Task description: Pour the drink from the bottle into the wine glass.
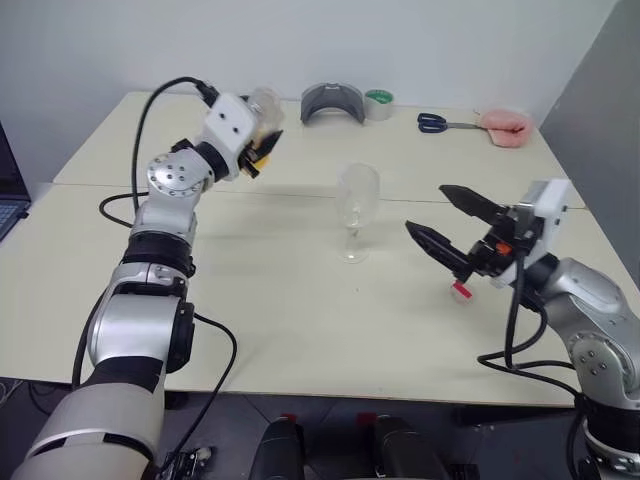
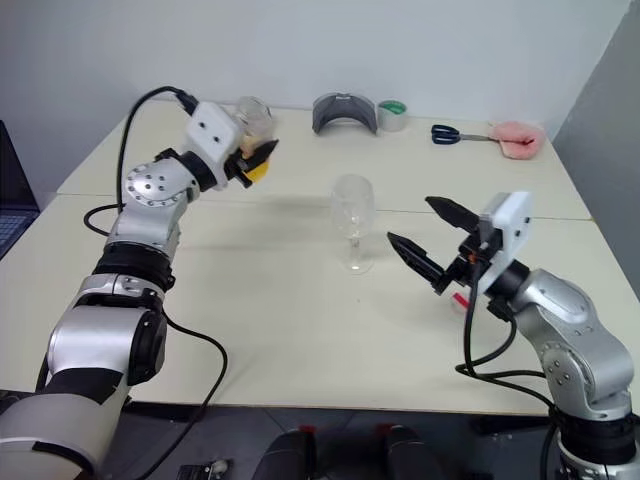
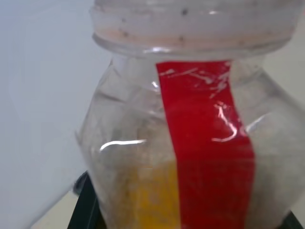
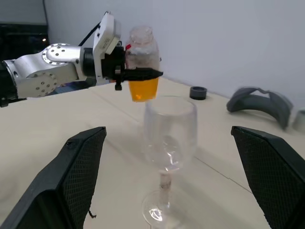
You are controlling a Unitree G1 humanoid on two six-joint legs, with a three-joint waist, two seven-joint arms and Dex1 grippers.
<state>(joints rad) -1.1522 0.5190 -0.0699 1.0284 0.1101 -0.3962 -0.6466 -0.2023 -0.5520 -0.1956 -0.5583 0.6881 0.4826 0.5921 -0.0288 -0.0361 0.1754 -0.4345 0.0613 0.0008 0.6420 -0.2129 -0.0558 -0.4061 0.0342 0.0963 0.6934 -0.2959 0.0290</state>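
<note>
My left gripper (image 1: 258, 148) is shut on the bottle (image 1: 263, 112), a small clear one held up off the table at the back left. The bottle stands nearly upright, and its neck (image 4: 141, 32) shows no cap. The orange drink (image 4: 143, 89) fills its lower part, and a red stripe (image 3: 207, 143) runs down its side. The wine glass (image 1: 357, 205) stands upright mid-table, to the right of the bottle and lower; its bowl looks clear. My right gripper (image 1: 428, 208) hangs open just right of the glass, holding nothing.
A small red-and-white cap (image 1: 460, 291) lies on the table under my right gripper. Along the back edge are a grey curved object (image 1: 332, 103), a tape roll (image 1: 378, 103), blue scissors (image 1: 435, 123) and a pink object (image 1: 505, 127). A laptop (image 1: 8, 195) sits at the far left.
</note>
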